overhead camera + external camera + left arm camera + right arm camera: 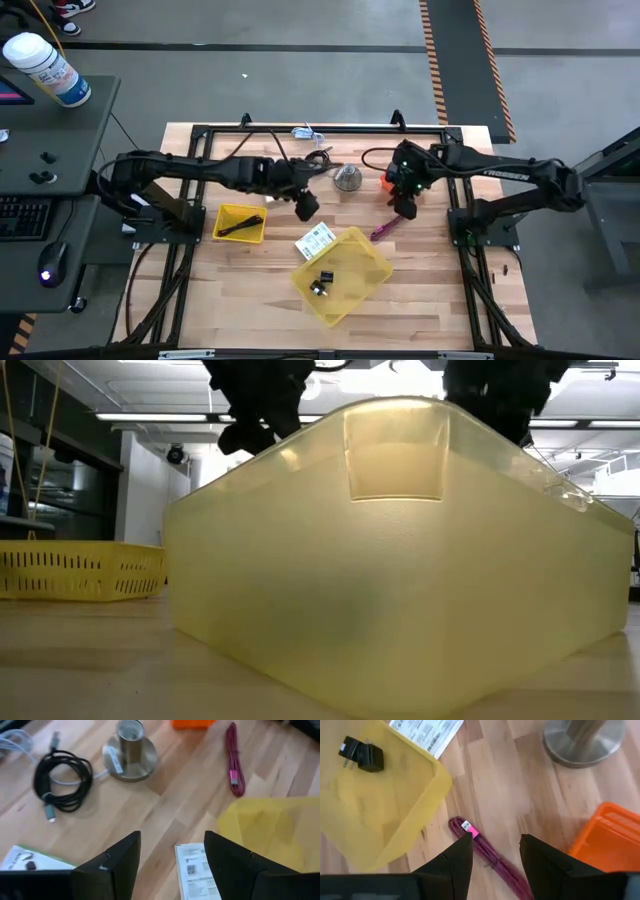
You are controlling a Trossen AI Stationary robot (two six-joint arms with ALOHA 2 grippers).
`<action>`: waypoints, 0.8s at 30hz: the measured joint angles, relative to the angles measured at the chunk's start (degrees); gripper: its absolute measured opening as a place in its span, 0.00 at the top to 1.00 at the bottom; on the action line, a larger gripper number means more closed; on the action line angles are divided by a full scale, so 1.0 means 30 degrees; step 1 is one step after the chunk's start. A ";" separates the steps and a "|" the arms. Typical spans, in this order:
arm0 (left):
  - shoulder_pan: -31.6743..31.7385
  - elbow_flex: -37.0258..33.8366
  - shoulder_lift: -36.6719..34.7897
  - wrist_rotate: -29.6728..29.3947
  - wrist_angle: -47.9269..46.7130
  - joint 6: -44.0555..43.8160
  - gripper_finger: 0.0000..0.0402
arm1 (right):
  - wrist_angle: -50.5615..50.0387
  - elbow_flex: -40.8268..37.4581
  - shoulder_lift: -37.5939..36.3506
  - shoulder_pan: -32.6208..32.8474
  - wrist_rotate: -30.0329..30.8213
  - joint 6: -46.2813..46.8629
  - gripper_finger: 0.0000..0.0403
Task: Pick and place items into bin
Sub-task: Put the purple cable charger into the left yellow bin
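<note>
My left gripper point(305, 206) hovers open above the white printed label card point(315, 241), which lies flat on the table against the yellow bin's point(375, 268) far-left rim. In the left wrist view the card point(196, 870) shows between the open fingers point(172, 842). My right gripper point(405, 206) hovers open over the purple stick-like cable point(383, 229); in the right wrist view it point(485, 851) lies just ahead of the fingers point(496, 845). Two black plug adapters sit in the bin. The coiled black cable point(62, 772) and a white card with a black mark point(25, 861) lie on the table.
A silver cone-shaped piece point(347, 178) stands on the table between the arms. An orange box point(388, 183) sits by my right gripper. A yellow slotted basket point(240, 222) holding a dark object is at the left. In the low view the bin's wall point(400, 580) blocks nearly everything.
</note>
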 joint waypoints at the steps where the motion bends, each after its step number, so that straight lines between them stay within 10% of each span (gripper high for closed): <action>1: 0.0166 0.0000 -0.0168 -0.0055 -0.0253 -0.0166 0.49 | 0.0524 -0.0553 0.0000 -0.0206 -0.0340 -0.0221 0.62; 24: 0.6061 0.0000 -0.2908 0.2384 -0.1415 0.4368 0.55 | 0.3276 -0.2913 0.0000 -0.0291 -0.0370 -0.5563 0.68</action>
